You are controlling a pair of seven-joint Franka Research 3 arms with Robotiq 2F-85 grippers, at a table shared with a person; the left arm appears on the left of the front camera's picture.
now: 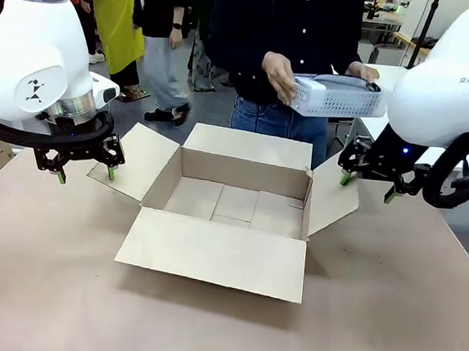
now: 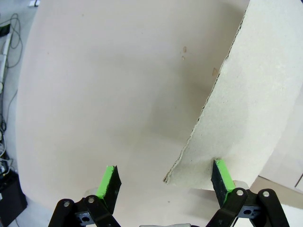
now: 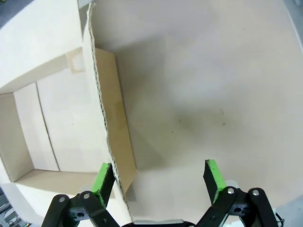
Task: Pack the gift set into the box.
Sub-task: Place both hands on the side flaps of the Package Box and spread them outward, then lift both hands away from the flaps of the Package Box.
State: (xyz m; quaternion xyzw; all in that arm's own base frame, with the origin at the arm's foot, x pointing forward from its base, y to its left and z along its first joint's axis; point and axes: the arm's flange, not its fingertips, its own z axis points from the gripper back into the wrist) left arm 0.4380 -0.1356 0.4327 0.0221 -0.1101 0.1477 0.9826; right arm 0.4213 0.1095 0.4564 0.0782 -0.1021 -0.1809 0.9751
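The brown cardboard box [image 1: 236, 204] stands open in the middle of the table, all four flaps spread outward and nothing inside. My left gripper [image 1: 85, 174] hovers open just above its left flap [image 2: 246, 109]; in the left wrist view the gripper [image 2: 165, 178] frames that flap's corner. On the other side, my right gripper [image 1: 368, 187] is open over the right flap [image 1: 335, 197]. The right wrist view has that gripper [image 3: 158, 175] above the flap's edge [image 3: 102, 109], with the box's inside [image 3: 47, 118] to the left. Neither gripper holds anything.
Across the table a person holds a pale perforated plastic basket [image 1: 337, 98] in both hands, above and behind the box's right rear corner; something grey lies in it. The brown table [image 1: 205, 329] is bare in front of the box. Other people stand farther back.
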